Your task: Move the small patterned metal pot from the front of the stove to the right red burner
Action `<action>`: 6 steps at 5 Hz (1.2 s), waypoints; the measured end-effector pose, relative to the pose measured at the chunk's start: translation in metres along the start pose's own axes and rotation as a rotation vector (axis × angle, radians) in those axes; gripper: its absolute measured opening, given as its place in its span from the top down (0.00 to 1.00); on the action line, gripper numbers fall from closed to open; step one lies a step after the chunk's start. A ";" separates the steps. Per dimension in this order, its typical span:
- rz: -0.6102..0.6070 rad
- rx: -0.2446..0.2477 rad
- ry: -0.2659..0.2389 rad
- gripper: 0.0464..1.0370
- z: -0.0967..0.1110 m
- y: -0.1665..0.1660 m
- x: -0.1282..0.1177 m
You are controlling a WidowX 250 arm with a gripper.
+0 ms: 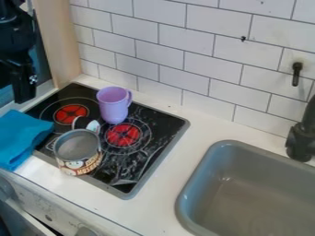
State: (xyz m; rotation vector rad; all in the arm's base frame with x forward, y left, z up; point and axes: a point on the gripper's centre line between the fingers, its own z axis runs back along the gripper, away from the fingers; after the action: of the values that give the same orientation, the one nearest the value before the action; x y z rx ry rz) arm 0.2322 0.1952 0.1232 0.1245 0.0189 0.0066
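The black gripper (23, 87) hangs at the upper left, above the left edge of the stove and the blue cloth, holding nothing that I can see. On the black stovetop (148, 159) a purple cup (113, 106) stands upright near the back, its handle to the right. In front of it and to the left is a round pot (78, 154) with a patterned outer wall, near the stove's front edge. A spoon-like white piece (93, 126) shows at the pot's back rim. The folded blue cloth (21, 138) lies over the stove's left corner and the counter.
A grey sink basin (246, 193) is set into the white counter (163, 193) at the right, with a black faucet (301, 138) behind it. The white tiled wall (178, 55) bounds the back. Oven knobs line the front panel at the lower left.
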 end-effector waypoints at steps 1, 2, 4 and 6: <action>-0.002 -0.016 0.019 0.04 -0.007 -0.002 -0.001; -0.039 -0.057 0.061 0.04 -0.023 -0.008 -0.004; -0.137 -0.080 0.167 0.04 -0.051 -0.033 0.000; -0.171 -0.053 0.198 0.04 -0.062 -0.043 0.004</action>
State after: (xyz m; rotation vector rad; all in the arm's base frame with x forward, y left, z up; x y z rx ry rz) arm 0.2354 0.1599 0.0560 0.0683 0.2272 -0.1512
